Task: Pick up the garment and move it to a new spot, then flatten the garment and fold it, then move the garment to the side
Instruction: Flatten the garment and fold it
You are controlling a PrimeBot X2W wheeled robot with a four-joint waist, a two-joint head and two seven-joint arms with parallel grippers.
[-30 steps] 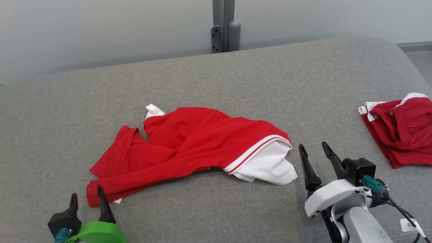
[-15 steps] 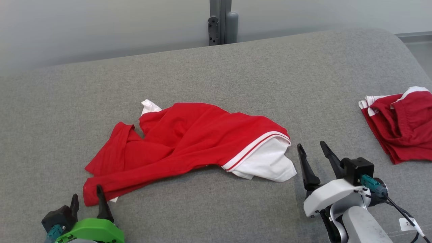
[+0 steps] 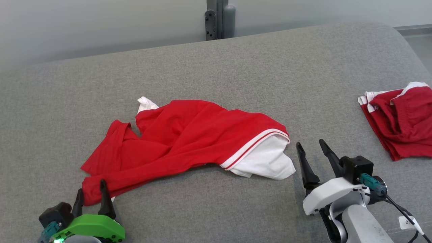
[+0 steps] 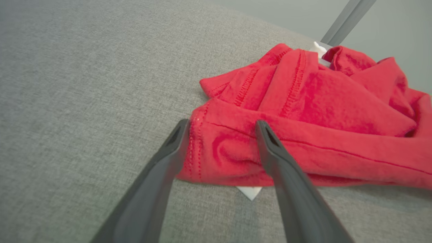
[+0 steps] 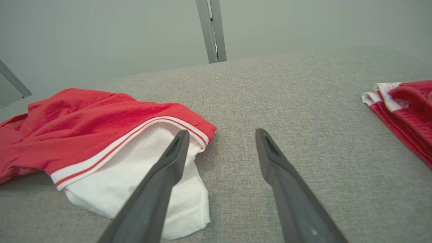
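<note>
1 garment [image 3: 189,138]: long axis left-right, white end rightward.

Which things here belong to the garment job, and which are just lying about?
In the job: crumpled red and white garment; left gripper, open at its near corner; right gripper, open beside its white end.
Lying about: second red garment at the right; metal post behind.
</note>
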